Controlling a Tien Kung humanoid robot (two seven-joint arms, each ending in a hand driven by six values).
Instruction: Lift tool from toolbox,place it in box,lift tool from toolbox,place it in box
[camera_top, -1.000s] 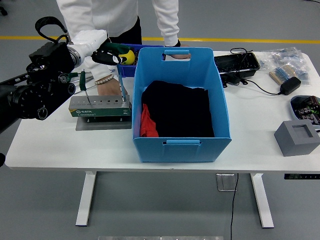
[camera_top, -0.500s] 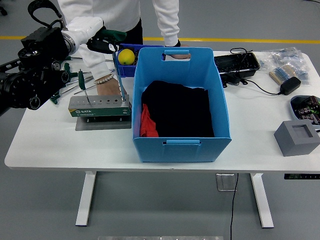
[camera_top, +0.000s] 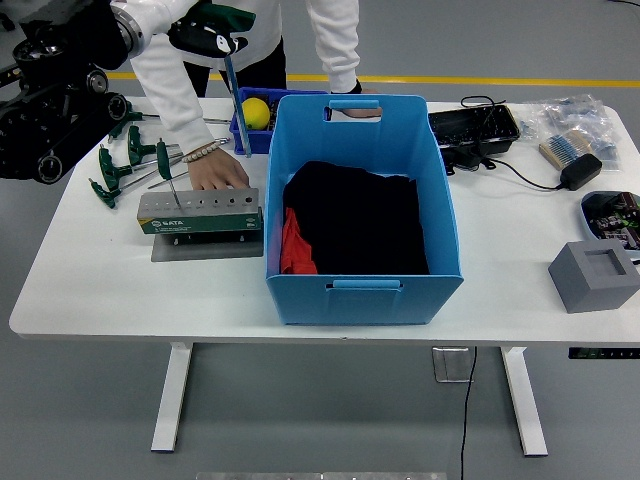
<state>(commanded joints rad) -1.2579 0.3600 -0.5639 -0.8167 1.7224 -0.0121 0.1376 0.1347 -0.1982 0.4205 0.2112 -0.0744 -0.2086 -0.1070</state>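
- Left robot hand (camera_top: 205, 35), above the surface's far-left corner, is clamped on a green-handled tool (camera_top: 232, 75), shaft hanging clear of the holder for carrying.
- Toolbox holder (camera_top: 198, 211) sits near the left edge; a person's hand (camera_top: 215, 175) steadies it.
- Blue box (camera_top: 358, 205) waits mid-surface, open-topped to receive it.

You have the toolbox (camera_top: 198, 212) left of the box (camera_top: 358, 205) on the table (camera_top: 130, 290). Loose T-handle tools (camera_top: 122, 165) lie left behind the toolbox. A person's hand (camera_top: 216, 175) rests just behind it. A small block (camera_top: 594, 274) sits far right.
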